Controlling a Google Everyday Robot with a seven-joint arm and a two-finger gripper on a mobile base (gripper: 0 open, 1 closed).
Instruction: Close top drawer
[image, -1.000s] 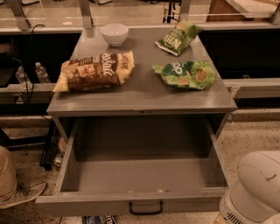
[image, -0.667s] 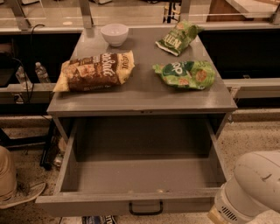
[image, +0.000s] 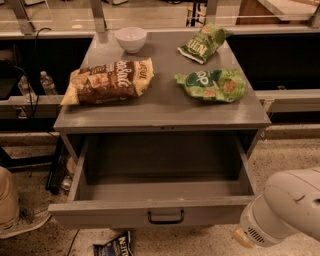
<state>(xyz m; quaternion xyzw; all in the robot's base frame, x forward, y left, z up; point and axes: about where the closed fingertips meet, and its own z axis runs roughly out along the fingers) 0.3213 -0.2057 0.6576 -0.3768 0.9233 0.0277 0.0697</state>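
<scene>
Top drawer (image: 105, 214): open, front running left-right.
Handle (image: 165, 217): left of gripper.
Gripper (image: 241, 237): low right, near the drawer's right front corner; whether open or closed is unreadable.
Push: likely toward the cabinet.

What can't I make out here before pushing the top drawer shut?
Gripper: only the tan fingertip end shows, below the white rounded arm housing, cut by the lower-right corner.
Wide grey top drawer: its front panel hides the nearest strip of its floor.
Dark snack packet below the drawer: cut off by the bottom edge.
</scene>
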